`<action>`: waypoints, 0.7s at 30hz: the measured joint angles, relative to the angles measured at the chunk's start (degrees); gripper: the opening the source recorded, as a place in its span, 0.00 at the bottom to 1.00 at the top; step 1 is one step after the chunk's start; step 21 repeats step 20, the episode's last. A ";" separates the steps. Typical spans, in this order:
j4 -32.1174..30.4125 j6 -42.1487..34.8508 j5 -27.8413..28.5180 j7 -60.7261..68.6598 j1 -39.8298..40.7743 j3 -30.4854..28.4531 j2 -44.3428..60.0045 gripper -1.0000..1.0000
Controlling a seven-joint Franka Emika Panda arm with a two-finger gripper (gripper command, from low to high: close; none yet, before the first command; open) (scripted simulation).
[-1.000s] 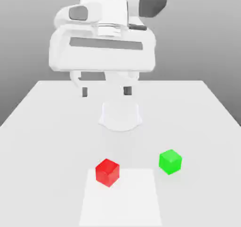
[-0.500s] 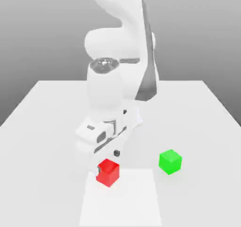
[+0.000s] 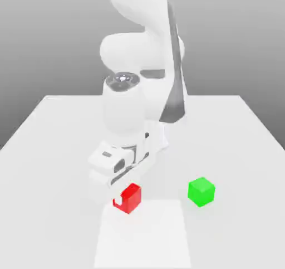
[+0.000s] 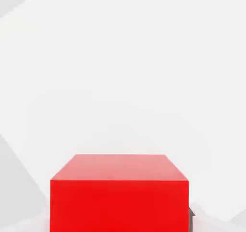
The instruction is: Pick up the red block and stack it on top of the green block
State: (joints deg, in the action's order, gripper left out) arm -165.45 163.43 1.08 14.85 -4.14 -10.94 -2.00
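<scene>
In the exterior view the white arm point(image 3: 136, 95) bends down over the white table point(image 3: 50, 151) and its gripper point(image 3: 127, 198) sits low at the red block point(image 3: 131, 198). One white finger point(image 3: 118, 200) shows pressed against the block's side facing the exterior view's left; the other finger is hidden behind the block and hand. The jaws are drawn in narrow, clamped on the red block, which is held just above the table at the edge of a lighter square patch point(image 3: 145, 237).

The hand view gives what the exterior view cannot: the red block point(image 4: 119, 192) seen close between the jaws, its top face and one side flat and square to the camera, pale table beyond it.

To the exterior view's right of the jaws, well apart, stands the green block point(image 3: 201, 191), uncovered, with bare table between it and the red block.
</scene>
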 joint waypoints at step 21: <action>-4.15 4.77 -1.66 -19.52 -17.75 18.69 0.66 1.00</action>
